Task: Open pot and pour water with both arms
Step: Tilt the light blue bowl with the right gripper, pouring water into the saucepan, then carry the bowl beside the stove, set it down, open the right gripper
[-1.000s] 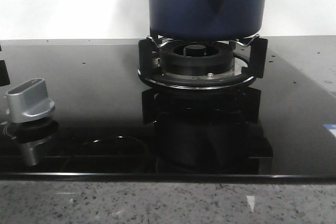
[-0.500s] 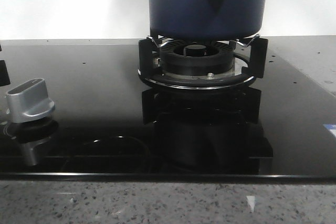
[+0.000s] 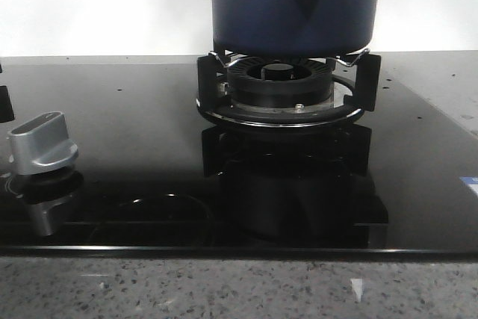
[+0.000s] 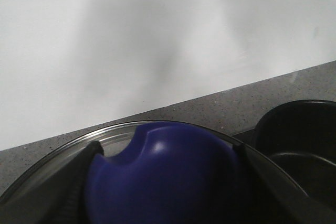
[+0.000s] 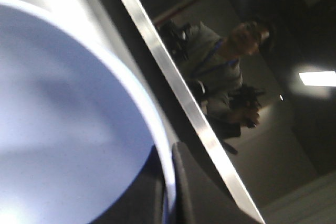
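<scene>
The pot (image 3: 295, 5) is being seen seated on the burner support (image 3: 284, 91); a blue knob (image 4: 163, 177) is being pinched by the left gripper (image 4: 163, 203); slipping is being risked; the right gripper's state cannot be told.

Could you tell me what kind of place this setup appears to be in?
Most likely a kitchen counter: a gas burner on a glossy black glass hob, a silver control knob, and the blue pot on the burner's supports.

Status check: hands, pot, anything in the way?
Left hand straddles blue knob on glass lid, grip unclear. Right hand at pale blue rim, grip unclear. Pot sits on burner grate, top out of frame. Nothing blocking seen.
</scene>
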You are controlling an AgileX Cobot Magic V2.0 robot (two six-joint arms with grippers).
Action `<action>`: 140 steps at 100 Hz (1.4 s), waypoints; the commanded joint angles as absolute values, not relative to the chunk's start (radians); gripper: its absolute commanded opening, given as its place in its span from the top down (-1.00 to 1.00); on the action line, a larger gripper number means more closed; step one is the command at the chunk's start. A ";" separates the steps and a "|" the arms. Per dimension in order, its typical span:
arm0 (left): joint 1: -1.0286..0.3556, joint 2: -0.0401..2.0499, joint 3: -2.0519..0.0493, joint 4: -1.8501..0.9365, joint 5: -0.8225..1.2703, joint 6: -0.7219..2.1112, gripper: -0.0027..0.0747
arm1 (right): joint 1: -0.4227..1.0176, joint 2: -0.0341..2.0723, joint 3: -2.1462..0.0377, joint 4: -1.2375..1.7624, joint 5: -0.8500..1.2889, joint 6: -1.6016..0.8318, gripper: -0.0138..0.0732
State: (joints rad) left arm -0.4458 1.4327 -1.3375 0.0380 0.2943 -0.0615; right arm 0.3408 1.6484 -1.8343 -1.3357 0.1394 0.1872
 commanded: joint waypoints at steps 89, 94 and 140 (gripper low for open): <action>-0.442 1.389 -1.372 0.028 0.163 -0.061 0.03 | 0.240 1.603 -1.941 -0.267 0.987 0.282 0.79; -0.442 1.389 -1.372 0.026 0.163 -0.061 0.03 | 0.177 1.581 -1.943 -0.210 1.009 0.282 0.79; -0.444 1.389 -1.372 0.000 0.134 -0.061 0.03 | -0.295 1.526 -1.829 -0.014 1.239 0.259 0.84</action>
